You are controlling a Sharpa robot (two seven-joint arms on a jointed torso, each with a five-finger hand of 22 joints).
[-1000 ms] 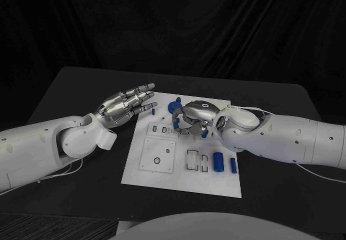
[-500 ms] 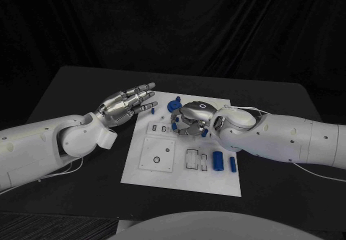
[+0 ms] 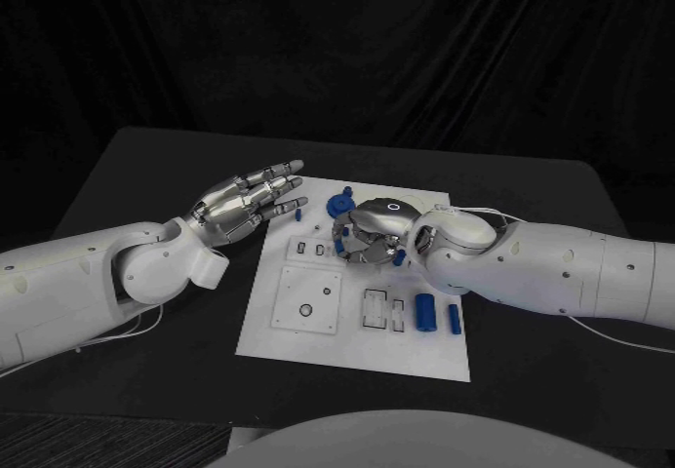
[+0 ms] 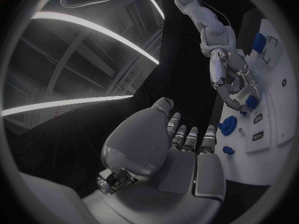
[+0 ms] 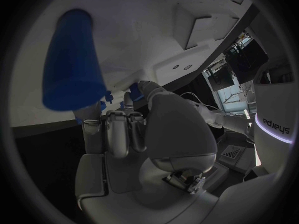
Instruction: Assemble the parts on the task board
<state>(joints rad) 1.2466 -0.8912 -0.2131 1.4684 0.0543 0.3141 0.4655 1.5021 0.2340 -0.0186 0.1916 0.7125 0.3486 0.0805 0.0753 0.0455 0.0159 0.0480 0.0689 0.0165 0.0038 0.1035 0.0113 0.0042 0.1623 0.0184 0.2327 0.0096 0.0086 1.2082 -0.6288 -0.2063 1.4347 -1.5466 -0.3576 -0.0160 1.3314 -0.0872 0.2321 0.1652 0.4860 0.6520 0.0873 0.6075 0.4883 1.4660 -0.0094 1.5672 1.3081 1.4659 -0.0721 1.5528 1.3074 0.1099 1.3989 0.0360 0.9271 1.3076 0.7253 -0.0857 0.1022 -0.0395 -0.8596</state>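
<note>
Head view: right hand (image 3: 373, 234) curls down over the flat white plastic task board (image 3: 296, 346), fingers around a small blue plastic part (image 3: 400, 259); whether it grips is unclear. Left hand (image 3: 247, 205) hovers flat, empty, beside the board.

Right wrist view: blue cylindrical peg (image 5: 72, 64) looks light, rigid, slick; best pinched mid-length.

Right hand (image 3: 375, 234) sat over the upper middle of the board (image 3: 408, 356), blocking the parts there. Left hand (image 3: 247, 205) hovered off the board's upper-left corner. Near half lay uncovered; two blue cylinders (image 3: 438, 316) stood at its right.
</note>
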